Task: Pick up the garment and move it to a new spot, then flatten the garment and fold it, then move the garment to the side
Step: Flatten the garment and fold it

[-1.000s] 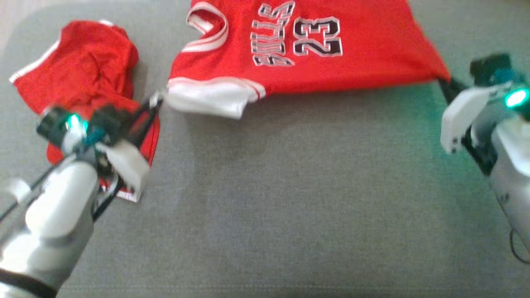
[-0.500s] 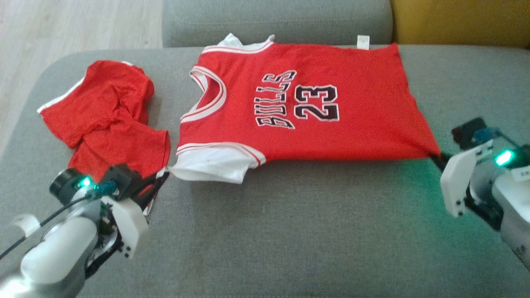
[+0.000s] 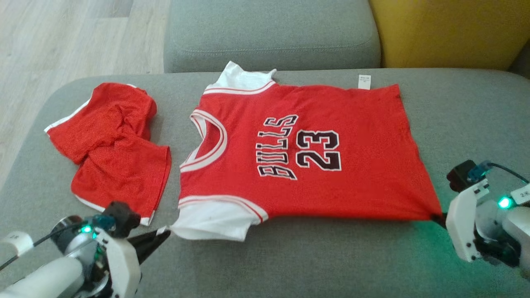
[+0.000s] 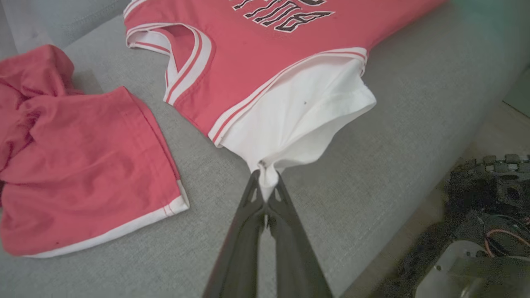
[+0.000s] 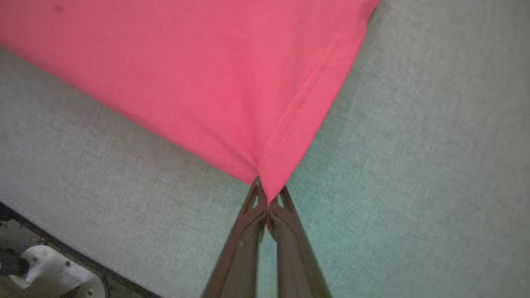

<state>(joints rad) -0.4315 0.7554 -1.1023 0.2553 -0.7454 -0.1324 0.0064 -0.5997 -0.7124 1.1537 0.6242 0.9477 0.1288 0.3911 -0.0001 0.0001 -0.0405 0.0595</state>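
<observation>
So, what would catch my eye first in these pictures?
A bright red jersey marked BULLS 23 lies spread across the grey sofa, its near corners pinched: the left gripper shut on the white sleeve, the right gripper on the hem corner. Crumpled red shorts lie to its left.

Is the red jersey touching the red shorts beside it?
No, a strip of grey cushion shows between the jersey and the shorts.
</observation>
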